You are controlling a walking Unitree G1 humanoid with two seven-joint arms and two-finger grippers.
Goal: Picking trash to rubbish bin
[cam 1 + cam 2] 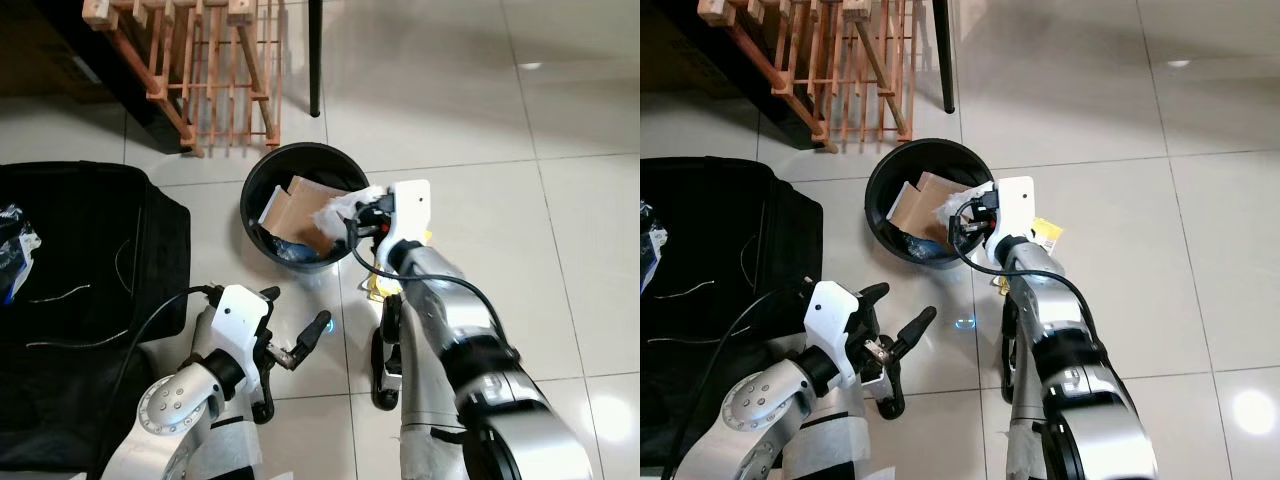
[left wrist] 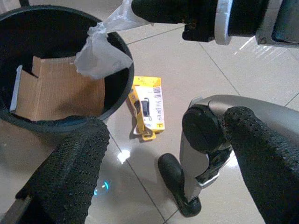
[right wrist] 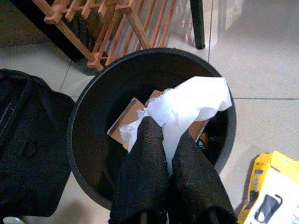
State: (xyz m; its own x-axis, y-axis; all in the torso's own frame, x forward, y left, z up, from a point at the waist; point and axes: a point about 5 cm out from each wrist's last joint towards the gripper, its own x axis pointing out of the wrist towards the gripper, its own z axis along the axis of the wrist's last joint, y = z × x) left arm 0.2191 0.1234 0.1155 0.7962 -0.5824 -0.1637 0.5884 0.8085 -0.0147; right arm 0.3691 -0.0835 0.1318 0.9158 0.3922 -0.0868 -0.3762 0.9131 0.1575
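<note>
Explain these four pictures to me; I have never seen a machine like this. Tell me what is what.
This is a humanoid robot with two silver arms. Two pictures look down from its head; the other two come from cameras on its wrists. The right gripper pinches a crumpled white tissue over a black rubbish bin that holds cardboard. The left gripper hangs open, low over the tiled floor. A yellow package lies beside the bin, a black bag to the left.

One black bin holds one piece of cardboard, and one white wrapper sits pinched between the right gripper's jaws. One yellow packet, one wooden rack and one black bag lie on the floor beyond the jaws.
</note>
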